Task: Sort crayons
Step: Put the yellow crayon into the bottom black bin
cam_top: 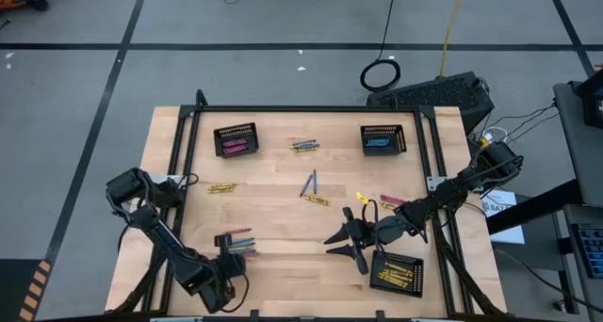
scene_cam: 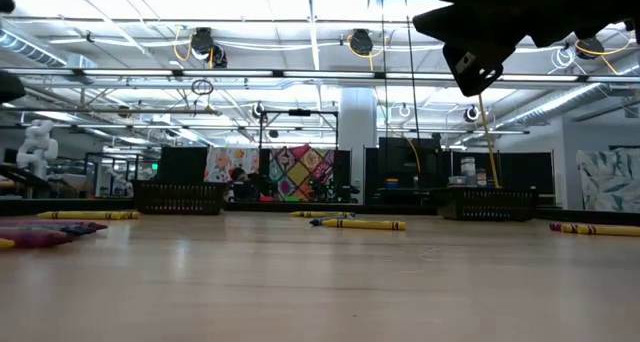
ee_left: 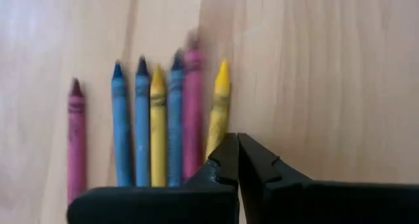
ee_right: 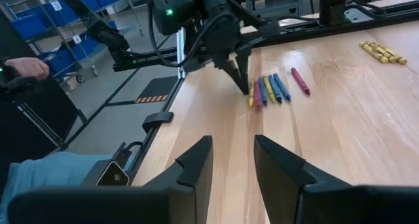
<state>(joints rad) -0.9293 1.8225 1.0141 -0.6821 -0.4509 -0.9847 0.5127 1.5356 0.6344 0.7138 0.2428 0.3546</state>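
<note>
From above, your left gripper (cam_top: 229, 265) sits beside a row of thin pink, blue and yellow crayons (cam_top: 237, 238). Its wrist view shows its fingers pressed together, holding nothing. Your right gripper (ee_right: 232, 160) hangs parted, empty.

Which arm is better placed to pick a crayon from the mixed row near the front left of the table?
The left. Its pincer is shut and sits right beside the row of crayons, next to the yellow one at the end. The right pincer is open and empty, farther away near the yellow basket.
</note>
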